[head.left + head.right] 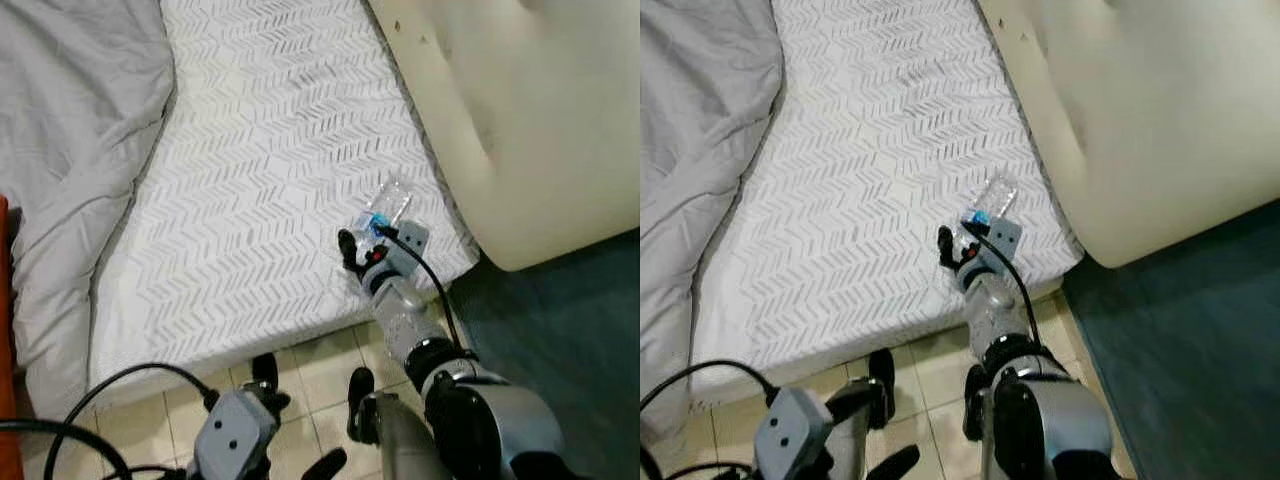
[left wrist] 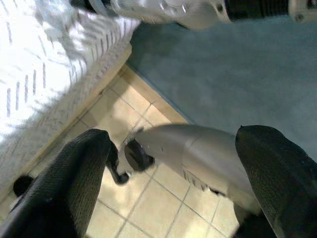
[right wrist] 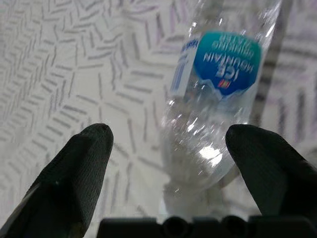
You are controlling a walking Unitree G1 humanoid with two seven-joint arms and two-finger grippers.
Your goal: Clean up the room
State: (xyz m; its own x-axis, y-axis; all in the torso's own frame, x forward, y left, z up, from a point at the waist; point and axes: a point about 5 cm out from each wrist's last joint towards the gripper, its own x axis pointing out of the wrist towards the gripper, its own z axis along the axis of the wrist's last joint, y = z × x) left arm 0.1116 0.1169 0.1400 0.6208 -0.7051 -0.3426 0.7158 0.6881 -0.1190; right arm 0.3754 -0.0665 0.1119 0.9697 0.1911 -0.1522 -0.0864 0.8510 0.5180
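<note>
Straddling clear water bottle (image 3: 210, 109) on mattress (image 1: 250, 180) — right gripper (image 3: 168, 163), fingers spread

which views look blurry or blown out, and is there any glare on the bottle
Left wrist view: the bed sheet is blown out white and the fingers are soft. Right wrist view: sharp on the bottle, with a bright glint low on the clear plastic. Both eye views: evenly lit, slightly soft.

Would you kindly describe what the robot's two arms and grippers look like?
Both arms are silver metal with black joint bands. The right gripper has two long black textured fingers, a grey camera box, a small red spot and a black cable running back along the arm. The left gripper has matching black fingers and a looping black cable.
</note>
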